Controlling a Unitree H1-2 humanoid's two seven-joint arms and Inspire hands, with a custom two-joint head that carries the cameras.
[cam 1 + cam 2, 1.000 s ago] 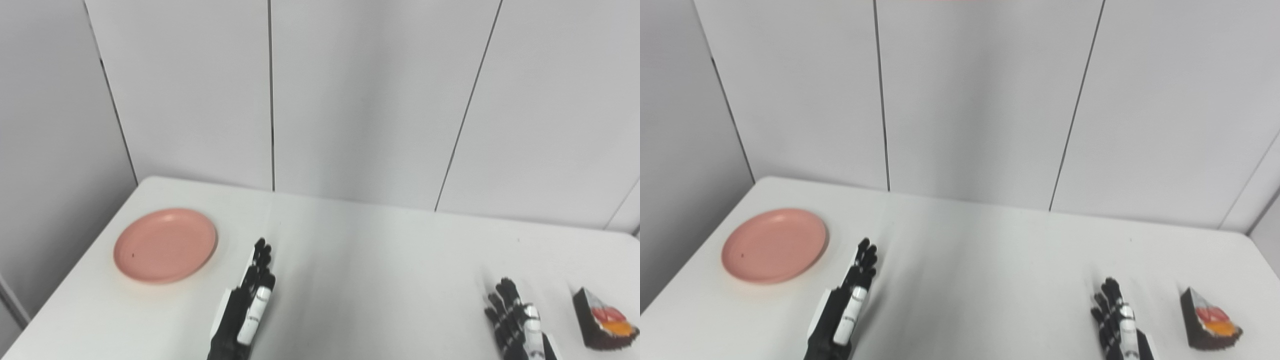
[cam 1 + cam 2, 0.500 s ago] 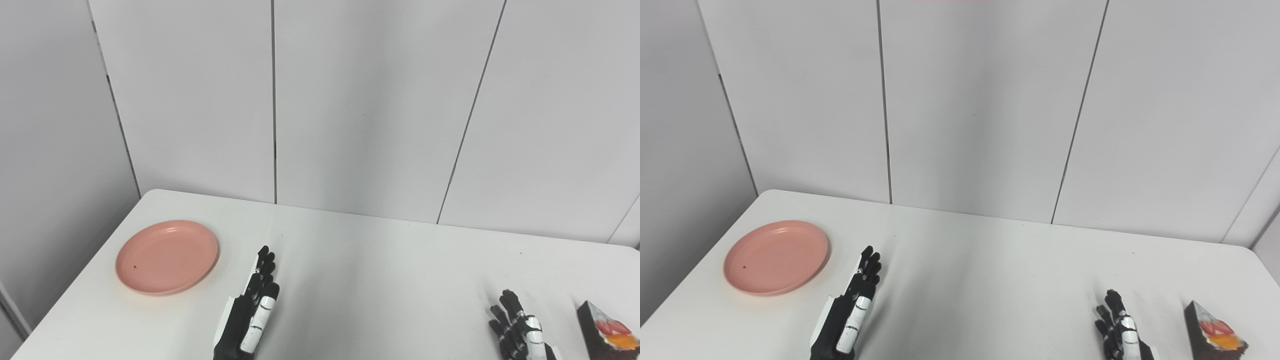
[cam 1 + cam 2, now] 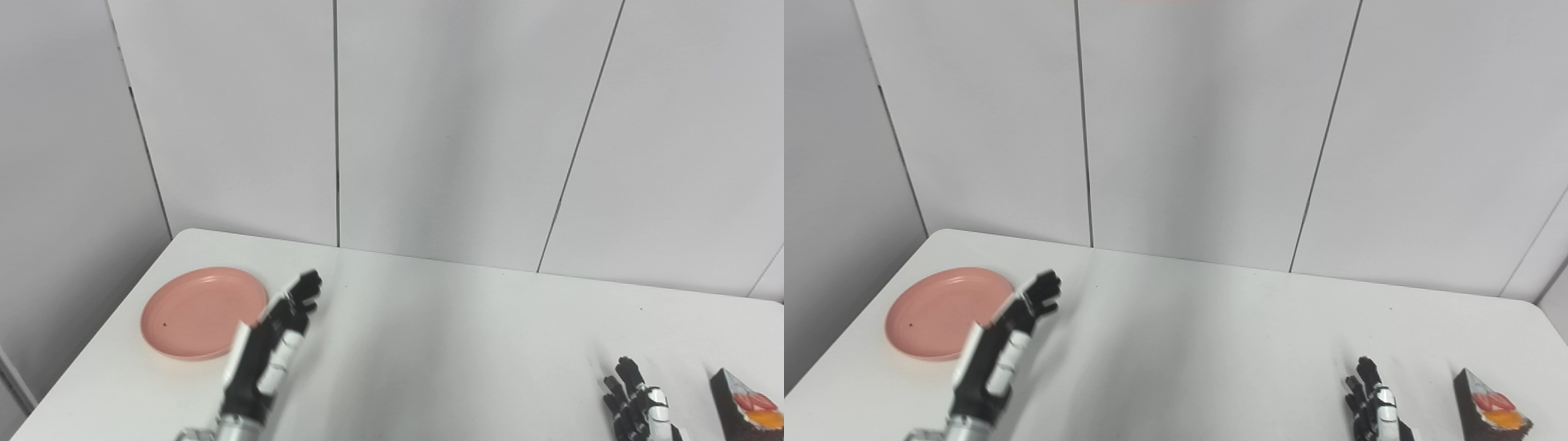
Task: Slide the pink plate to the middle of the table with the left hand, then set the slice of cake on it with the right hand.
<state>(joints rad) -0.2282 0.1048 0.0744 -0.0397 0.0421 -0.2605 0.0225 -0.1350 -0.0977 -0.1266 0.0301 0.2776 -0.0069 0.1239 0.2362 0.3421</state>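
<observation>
A round pink plate (image 3: 196, 309) lies flat near the table's left edge. My left hand (image 3: 269, 349) hangs raised over the table just right of the plate, open, with its fingers stretched toward the back wall and holding nothing; it covers the plate's near right rim. A dark slice of cake (image 3: 744, 407) with red and orange fruit on top stands at the front right. Just left of the cake my right hand (image 3: 637, 407) rests low at the picture's bottom edge, open and apart from the slice.
The white table (image 3: 465, 343) ends at a grey panelled wall (image 3: 429, 122) along its back. The table's left edge runs close beside the plate, and its right edge lies just past the cake.
My left hand has lifted and swung left, from the table's front toward the plate's right rim. Earlier the camera tilted up a little. The plate, the cake and my right hand stay put.
</observation>
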